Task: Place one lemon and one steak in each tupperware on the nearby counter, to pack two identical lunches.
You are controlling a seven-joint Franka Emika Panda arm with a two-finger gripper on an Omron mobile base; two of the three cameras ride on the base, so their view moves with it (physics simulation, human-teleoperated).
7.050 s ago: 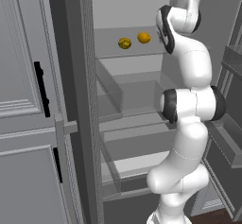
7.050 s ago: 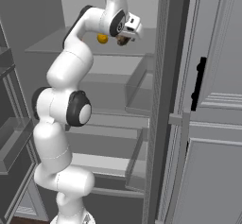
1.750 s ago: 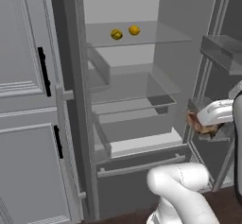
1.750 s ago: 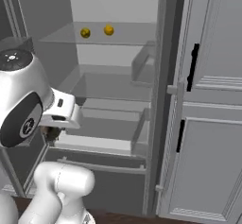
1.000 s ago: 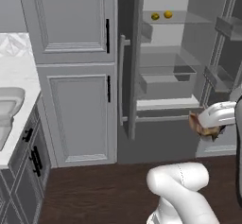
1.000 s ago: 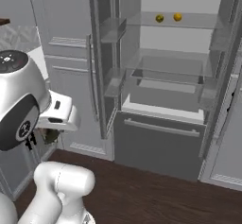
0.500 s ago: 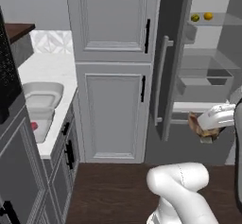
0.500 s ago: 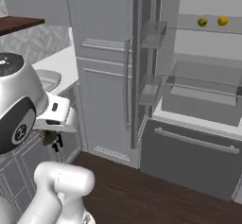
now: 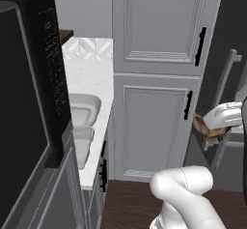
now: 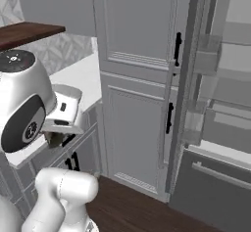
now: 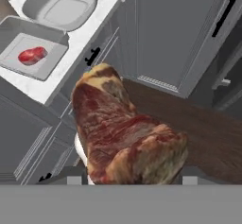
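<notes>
1. Nearest of all, the dark steak sits clamped in the closed fingers, held clear of the floor, presumably so it can be carried to the counter.
2. In the left base view the same steak pokes out beneath the white hand, beside the tall grey cabinet.
3. Beyond the steak, on the white counter, lies the flat tray with a bright red steak already inside it.
4. Just past the tray stands the deeper tub, which looks empty, so I judge this steak belongs there.
5. The hand view reveals both containers' insides; the left base view shows the tub only partly.
</notes>
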